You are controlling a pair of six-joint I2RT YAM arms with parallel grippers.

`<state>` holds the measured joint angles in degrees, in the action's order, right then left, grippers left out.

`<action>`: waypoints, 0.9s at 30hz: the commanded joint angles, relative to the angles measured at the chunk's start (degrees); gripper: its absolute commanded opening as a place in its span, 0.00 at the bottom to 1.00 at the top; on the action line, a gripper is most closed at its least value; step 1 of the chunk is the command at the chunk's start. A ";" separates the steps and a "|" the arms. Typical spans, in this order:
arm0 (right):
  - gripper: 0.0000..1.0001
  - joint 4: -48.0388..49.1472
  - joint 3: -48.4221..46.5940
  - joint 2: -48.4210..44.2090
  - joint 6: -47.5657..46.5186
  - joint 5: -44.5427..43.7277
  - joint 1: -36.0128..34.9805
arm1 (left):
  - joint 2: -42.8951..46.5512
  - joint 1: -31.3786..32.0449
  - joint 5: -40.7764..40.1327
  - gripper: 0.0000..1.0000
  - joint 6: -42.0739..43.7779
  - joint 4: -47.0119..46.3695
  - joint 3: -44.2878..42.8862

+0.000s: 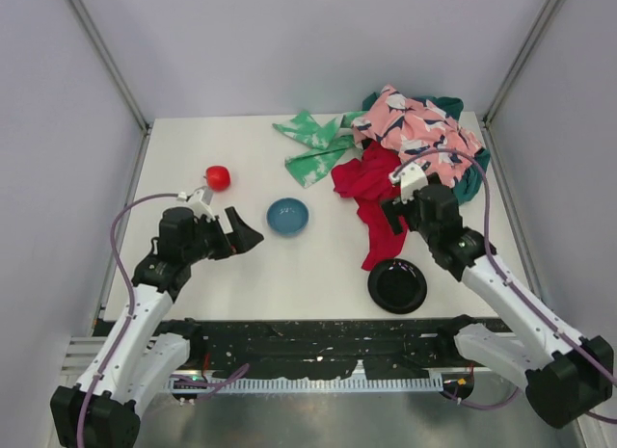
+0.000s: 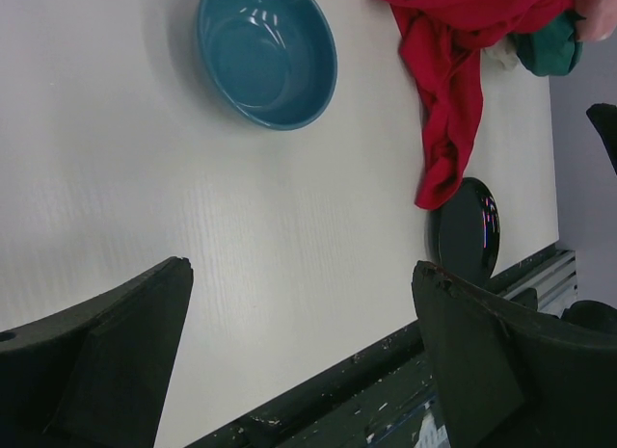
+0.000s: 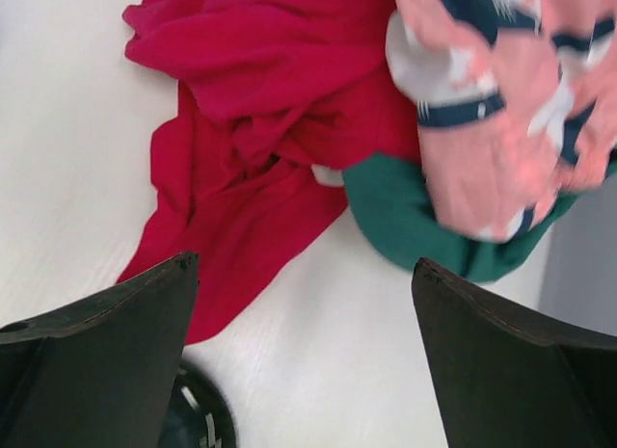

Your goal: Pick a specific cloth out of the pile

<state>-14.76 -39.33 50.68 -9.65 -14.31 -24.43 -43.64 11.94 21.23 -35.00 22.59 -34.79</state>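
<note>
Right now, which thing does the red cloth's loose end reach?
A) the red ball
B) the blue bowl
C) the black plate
C: the red cloth trails down to the rim of the black plate, well clear of the blue bowl and the red ball.

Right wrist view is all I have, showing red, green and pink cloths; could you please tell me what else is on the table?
Observer: A blue bowl sits left of the red cloth, apart from it.
Operator: Thank you; any more cloths?
Observer: A green-and-white cloth lies spread at the pile's left side.
Operator: Where is the left end effector?
Observer: Open, over bare table left of the bowl, near a red ball.
</note>
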 commanded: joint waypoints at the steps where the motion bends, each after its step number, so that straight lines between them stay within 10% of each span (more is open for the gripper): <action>1: 0.95 0.63 -11.01 10.13 -30.67 3.77 -0.27 | -1.18 0.10 1.62 1.00 1.95 -3.34 -1.77; 8: 0.95 -1.14 -23.68 28.05 -49.67 -4.77 2.27 | -3.56 0.01 -1.98 1.00 3.63 -0.53 -4.67; 27: 0.95 -18.63 -47.40 64.81 -48.28 6.83 12.91 | -13.31 0.01 -4.27 1.00 4.59 -0.09 -8.54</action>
<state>-26.50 -85.08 110.69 -57.67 -11.75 -12.73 -56.36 11.94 17.43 -31.24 23.03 -40.73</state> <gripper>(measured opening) 0.989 0.994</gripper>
